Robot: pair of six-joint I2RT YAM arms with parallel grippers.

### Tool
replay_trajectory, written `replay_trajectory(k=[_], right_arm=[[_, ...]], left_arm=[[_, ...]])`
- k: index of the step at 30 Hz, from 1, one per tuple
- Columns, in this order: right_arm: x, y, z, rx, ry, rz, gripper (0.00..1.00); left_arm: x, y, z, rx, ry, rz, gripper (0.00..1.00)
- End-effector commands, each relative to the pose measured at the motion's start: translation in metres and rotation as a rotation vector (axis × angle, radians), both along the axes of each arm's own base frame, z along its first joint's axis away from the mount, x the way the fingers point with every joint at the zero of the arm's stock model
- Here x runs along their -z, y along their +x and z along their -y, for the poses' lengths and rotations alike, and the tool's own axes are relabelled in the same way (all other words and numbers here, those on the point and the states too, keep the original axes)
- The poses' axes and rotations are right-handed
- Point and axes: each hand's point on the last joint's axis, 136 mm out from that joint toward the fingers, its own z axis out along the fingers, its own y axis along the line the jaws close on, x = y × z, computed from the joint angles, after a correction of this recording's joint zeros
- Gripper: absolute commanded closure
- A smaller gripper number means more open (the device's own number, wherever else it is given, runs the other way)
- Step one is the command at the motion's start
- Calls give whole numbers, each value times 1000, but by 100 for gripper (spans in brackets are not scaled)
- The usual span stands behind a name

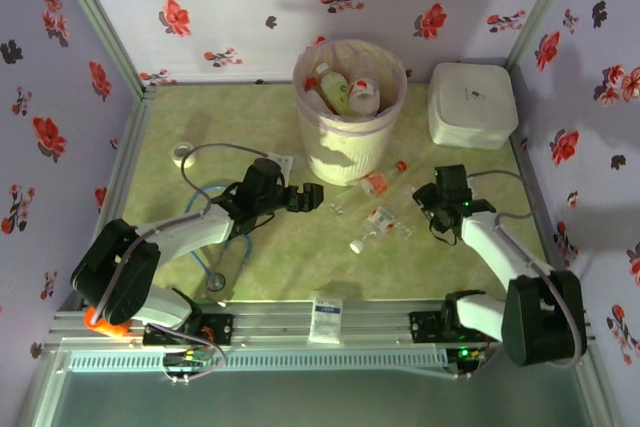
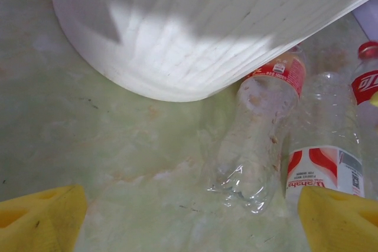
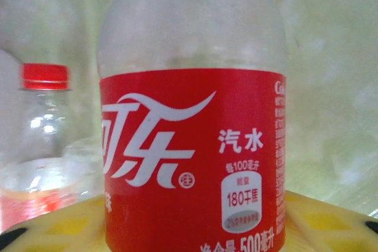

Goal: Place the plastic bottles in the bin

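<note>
Several plastic bottles [image 1: 347, 90] sit in the bin [image 1: 345, 152]; loose bottles [image 2: 254, 146] lie on the worktop [image 1: 290, 257] at its foot. The right end effector [image 1: 428, 199] has its jaws round a red-labelled bottle [image 3: 192, 151] — clamped or not, I cannot tell. The left end effector [image 1: 308, 197] hovers wide open facing the loose ones — probably lined up for its own pick.

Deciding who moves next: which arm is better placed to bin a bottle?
Right: the right hand has a red-labelled cola bottle between its fingers. The left hand is open, bottles lying ahead of it.
</note>
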Motion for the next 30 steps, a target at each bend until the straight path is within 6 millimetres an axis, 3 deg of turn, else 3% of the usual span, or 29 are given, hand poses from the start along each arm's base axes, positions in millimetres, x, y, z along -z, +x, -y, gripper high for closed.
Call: replay_trajectory(k=[1,10,13,16,20,22,27,30], right_arm=[[-23,-2,9,-14,-73,41,46],[-92,11,18,-109,-208,187,56],[-130,25,15,-139,-227,272,57],[-187,46,7,-197,-253,405,62],[-261,79,-17,-352,-281,530,64],[-283,96,-32,-434,-268,546,64],[-327,135,-78,-593,-207,605,62],[-337,155,-104,-639,-208,621,61]], left_arm=[[-14,8,6,-4,-48,21,8],[-9,3,-1,-18,-54,26,7],[-9,0,-5,-20,-47,31,7],[-10,-4,-12,-27,-31,37,7],[-14,-8,-23,-49,-28,46,7],[-16,-10,-28,-59,-33,51,7],[-24,-17,-40,-95,-46,63,7],[-27,-21,-47,-117,-55,74,7]])
